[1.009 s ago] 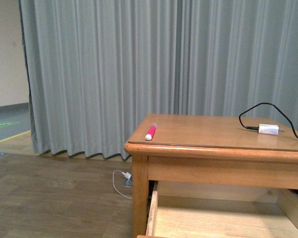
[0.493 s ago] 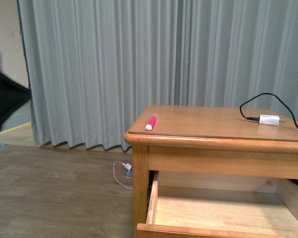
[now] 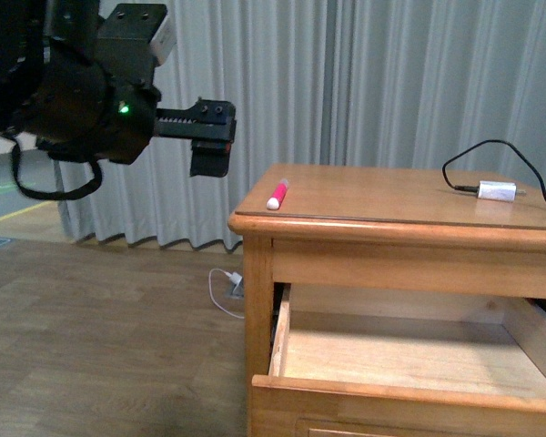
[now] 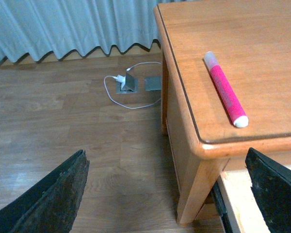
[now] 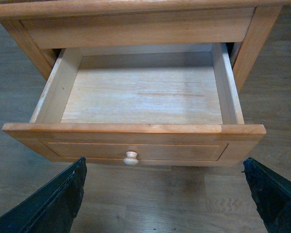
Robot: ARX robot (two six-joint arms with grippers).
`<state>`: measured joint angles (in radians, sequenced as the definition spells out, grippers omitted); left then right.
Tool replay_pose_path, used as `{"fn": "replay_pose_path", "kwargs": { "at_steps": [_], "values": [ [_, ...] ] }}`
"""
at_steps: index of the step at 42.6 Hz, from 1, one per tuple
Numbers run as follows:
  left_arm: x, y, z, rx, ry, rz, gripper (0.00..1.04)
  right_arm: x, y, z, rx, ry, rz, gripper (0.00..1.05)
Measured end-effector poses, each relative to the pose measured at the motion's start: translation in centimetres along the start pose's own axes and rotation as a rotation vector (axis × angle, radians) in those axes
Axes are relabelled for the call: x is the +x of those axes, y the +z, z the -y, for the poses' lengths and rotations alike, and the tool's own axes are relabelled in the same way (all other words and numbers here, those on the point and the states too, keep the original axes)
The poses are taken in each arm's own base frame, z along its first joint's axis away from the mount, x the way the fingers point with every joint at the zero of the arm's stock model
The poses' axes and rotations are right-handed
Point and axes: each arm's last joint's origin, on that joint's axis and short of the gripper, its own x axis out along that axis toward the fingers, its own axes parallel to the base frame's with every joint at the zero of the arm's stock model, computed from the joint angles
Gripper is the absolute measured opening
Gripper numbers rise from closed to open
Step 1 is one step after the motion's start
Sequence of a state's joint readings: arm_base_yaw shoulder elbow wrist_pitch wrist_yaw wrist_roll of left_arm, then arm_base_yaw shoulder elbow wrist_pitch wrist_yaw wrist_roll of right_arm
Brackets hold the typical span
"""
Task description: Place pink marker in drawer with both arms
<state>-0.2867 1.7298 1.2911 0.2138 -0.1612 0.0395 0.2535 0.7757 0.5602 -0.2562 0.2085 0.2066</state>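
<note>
The marker (image 3: 277,195) lies on the desk (image 3: 391,218), near its front left corner; the drawer (image 3: 382,401) below is pulled open. The left hand (image 3: 211,135) and right hand (image 5: 165,194) are both spread. The marker's barrel is best straddled squarely before the left hand is closed.

The pink marker (image 3: 278,194) lies near the front left corner of the desk (image 3: 373,217), its white tip toward the front edge. The left gripper (image 3: 209,137) hangs in the air off the left edge, apart from it. Below, the drawer (image 3: 391,397) stands pulled open. A white adapter (image 3: 496,190) sits near the right edge.
</note>
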Motion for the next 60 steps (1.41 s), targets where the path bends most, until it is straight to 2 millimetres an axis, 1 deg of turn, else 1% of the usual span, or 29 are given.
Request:
{"fn": "replay_pose_path", "kwargs": {
  "at_steps": [4, 11, 16, 22, 28, 34, 48, 60],
  "values": [
    [2.0, 0.6, 0.7, -0.006, -0.009, -0.022, 0.99, 0.0, 0.0, 0.0, 0.000, 0.000, 0.000, 0.96],
    [4.9, 1.4, 2.4, -0.008, -0.038, -0.053, 0.99, 0.0, 0.0, 0.0, 0.000, 0.000, 0.000, 0.96],
    [7.3, 1.3, 3.9, -0.012, -0.056, -0.098, 0.99, 0.0, 0.0, 0.0, 0.000, 0.000, 0.000, 0.96],
    [8.8, 0.9, 4.9, -0.010, -0.072, -0.128, 0.99, 0.0, 0.0, 0.0, 0.000, 0.000, 0.000, 0.96],
    [9.9, 0.6, 5.8, -0.002, -0.083, -0.150, 0.99, 0.0, 0.0, 0.0, 0.000, 0.000, 0.000, 0.96],
    [10.5, 0.5, 6.4, 0.001, -0.074, -0.159, 0.99, 0.0, 0.0, 0.0, 0.000, 0.000, 0.000, 0.96],
    [11.0, -0.5, 7.6, 0.013, -0.084, -0.182, 0.99, 0.0, 0.0, 0.0, 0.000, 0.000, 0.000, 0.96],
    [11.1, -0.5, 7.7, 0.011, -0.082, -0.188, 0.99, 0.0, 0.0, 0.0, 0.000, 0.000, 0.000, 0.96]
  ]
}}
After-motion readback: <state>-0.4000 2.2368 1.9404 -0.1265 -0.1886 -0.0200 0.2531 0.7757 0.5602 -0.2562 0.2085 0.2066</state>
